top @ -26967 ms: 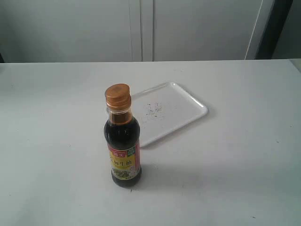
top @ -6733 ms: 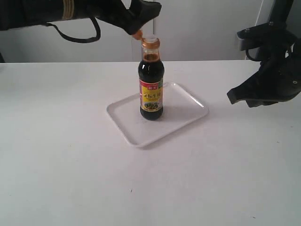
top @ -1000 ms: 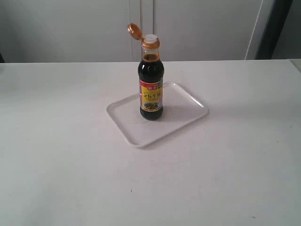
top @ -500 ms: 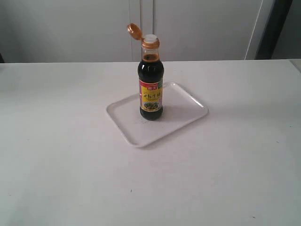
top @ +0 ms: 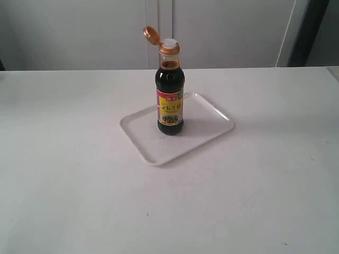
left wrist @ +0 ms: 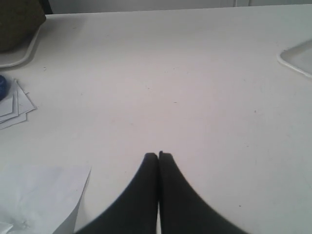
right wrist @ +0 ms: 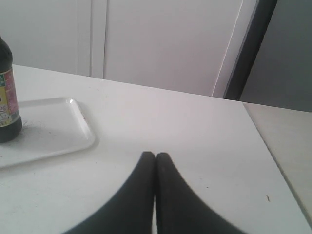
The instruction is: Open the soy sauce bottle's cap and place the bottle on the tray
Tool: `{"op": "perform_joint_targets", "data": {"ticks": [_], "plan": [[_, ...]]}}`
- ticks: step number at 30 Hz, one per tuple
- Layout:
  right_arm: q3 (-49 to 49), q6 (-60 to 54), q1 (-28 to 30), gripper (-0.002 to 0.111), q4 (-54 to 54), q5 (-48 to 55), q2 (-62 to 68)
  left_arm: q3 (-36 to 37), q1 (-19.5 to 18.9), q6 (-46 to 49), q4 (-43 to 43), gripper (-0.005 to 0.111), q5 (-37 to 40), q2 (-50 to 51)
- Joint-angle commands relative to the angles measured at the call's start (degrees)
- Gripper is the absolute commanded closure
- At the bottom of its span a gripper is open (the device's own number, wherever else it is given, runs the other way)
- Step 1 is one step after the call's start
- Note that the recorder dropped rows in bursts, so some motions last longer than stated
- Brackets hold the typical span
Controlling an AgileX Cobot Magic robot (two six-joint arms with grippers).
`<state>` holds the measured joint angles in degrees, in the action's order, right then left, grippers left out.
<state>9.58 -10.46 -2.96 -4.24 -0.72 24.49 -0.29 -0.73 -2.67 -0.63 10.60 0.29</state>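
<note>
The soy sauce bottle (top: 170,100) stands upright on the white tray (top: 206,132) in the exterior view. Its copper-orange cap (top: 151,35) is flipped back on its hinge, baring the white spout (top: 169,43). Neither arm shows in the exterior view. My left gripper (left wrist: 158,155) is shut with nothing in it, over bare table, with a corner of the tray (left wrist: 298,57) far off. My right gripper (right wrist: 155,155) is also shut and empty, well apart from the bottle (right wrist: 7,102) and the tray (right wrist: 53,131).
The white table (top: 79,174) spreads around the tray. In the left wrist view, loose papers (left wrist: 14,107), a blue object (left wrist: 2,87) and a dark item on a white dish (left wrist: 17,29) lie near one table edge. The right table edge (right wrist: 273,161) is near my right gripper.
Nothing has visibly moved over the last second. About 7 seconds ago both arms were in the exterior view near the bottle; they have since withdrawn out of it.
</note>
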Motion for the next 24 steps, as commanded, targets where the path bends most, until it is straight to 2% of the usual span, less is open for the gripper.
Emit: {"op": "perform_joint_targets", "data": {"ticks": [1, 24], "plan": [[-0.3, 0.3, 0.2, 0.108, -0.3, -0.6, -0.3, 0.3, -0.1, 0.0, -1.1, 0.107, 1.6, -0.3], [-0.3, 1.3, 0.2, 0.108, -0.3, -0.6, -0.3, 0.3, -0.1, 0.0, -1.1, 0.107, 2.2, -0.3]]}}
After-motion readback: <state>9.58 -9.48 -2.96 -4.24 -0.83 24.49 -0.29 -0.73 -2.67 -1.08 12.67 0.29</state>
